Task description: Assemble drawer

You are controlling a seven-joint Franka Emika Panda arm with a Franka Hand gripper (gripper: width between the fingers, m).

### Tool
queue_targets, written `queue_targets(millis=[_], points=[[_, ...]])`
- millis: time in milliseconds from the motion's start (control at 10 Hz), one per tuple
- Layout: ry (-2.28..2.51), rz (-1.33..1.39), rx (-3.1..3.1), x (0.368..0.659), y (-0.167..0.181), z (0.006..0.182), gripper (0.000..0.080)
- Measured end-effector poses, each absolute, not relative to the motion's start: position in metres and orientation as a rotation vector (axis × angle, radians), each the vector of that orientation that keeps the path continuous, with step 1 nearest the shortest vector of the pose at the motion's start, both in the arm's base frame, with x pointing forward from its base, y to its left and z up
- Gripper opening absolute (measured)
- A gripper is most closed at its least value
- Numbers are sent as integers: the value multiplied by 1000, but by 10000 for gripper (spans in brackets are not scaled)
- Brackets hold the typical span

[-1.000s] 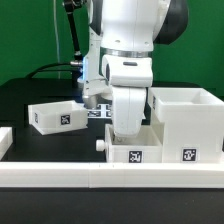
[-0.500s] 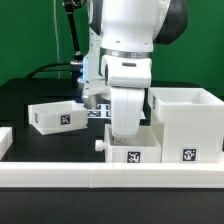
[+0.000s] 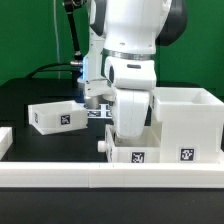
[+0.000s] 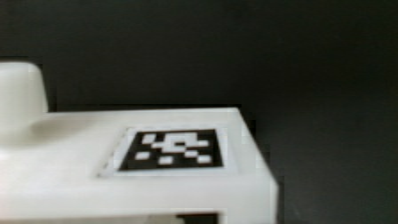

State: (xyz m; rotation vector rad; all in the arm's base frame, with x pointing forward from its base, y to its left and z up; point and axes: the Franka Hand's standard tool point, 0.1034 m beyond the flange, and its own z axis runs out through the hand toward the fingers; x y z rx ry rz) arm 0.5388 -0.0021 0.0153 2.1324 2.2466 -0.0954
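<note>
A small white drawer tray (image 3: 120, 156) with a square tag and a round knob (image 3: 101, 146) stands at the front, against the tall white housing (image 3: 186, 125) on the exterior view's right. My gripper (image 3: 129, 136) reaches down into this tray. Its fingers are hidden behind the hand and the tray wall, so I cannot tell whether they hold anything. A second tagged tray (image 3: 57, 116) lies apart on the exterior view's left. The wrist view shows a white tagged face (image 4: 175, 150) close up, with the knob (image 4: 18, 95) beside it and no fingers.
A long white border rail (image 3: 60, 176) runs along the table's front edge, just before the tray and housing. The marker board (image 3: 97, 113) lies behind the arm. The table top is black, with a green backdrop behind.
The arm's hand has shifted slightly toward the exterior view's right over the front tray. The front tray and housing have moved slightly; the other tray looks unmoved.
</note>
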Motion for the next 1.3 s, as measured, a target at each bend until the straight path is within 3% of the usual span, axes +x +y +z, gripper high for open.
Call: queue_targets(millis=[1300], points=[[2061,-106,2317,539,2,15,42]])
